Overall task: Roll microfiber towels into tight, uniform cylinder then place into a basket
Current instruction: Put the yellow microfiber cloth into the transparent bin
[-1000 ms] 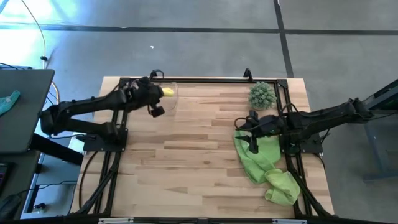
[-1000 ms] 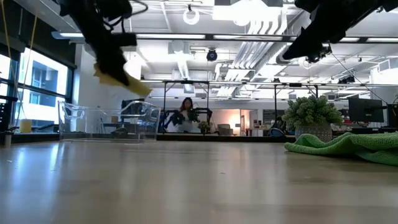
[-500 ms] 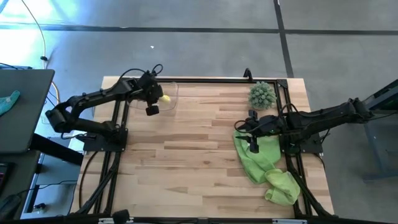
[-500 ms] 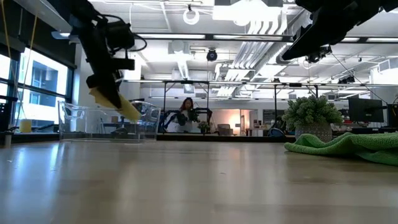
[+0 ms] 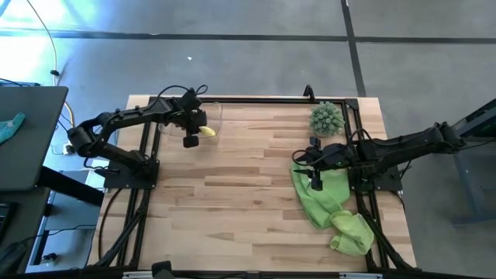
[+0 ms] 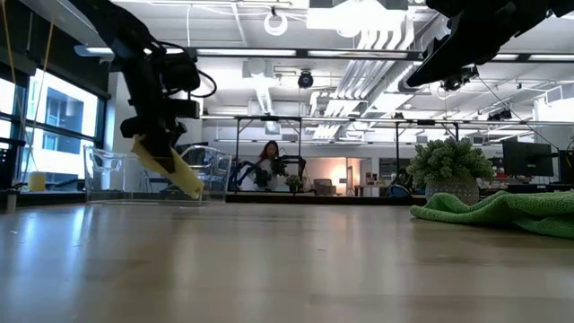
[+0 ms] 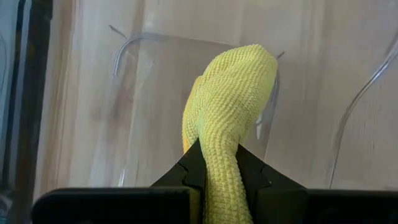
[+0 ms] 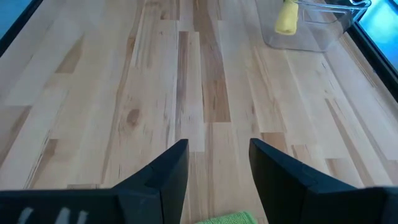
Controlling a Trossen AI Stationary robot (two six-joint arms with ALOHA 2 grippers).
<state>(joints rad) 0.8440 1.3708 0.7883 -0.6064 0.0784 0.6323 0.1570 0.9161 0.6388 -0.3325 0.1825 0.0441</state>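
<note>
Worktop (image 5: 232, 186): pale wood planks, black frame rails along the far edge and both sides; the wide middle between the arms is bare

Basket (image 5: 211, 116): clear plastic, at the far left corner, close to the far rail

Yellow towel (image 7: 227, 118): rolled, pinched between the fingers of the left gripper (image 5: 203, 130), hanging tilted over the inside of the basket; its free end points down toward the basket floor

Right gripper (image 8: 214, 165): fingers apart, holding nothing, hovering at the far end of the green towels (image 5: 329, 205)

Green towels: crumpled heap along the right edge, stretching toward the near corner

Plant (image 5: 326, 118): spiky, round, far right corner, just beyond the right gripper
</note>
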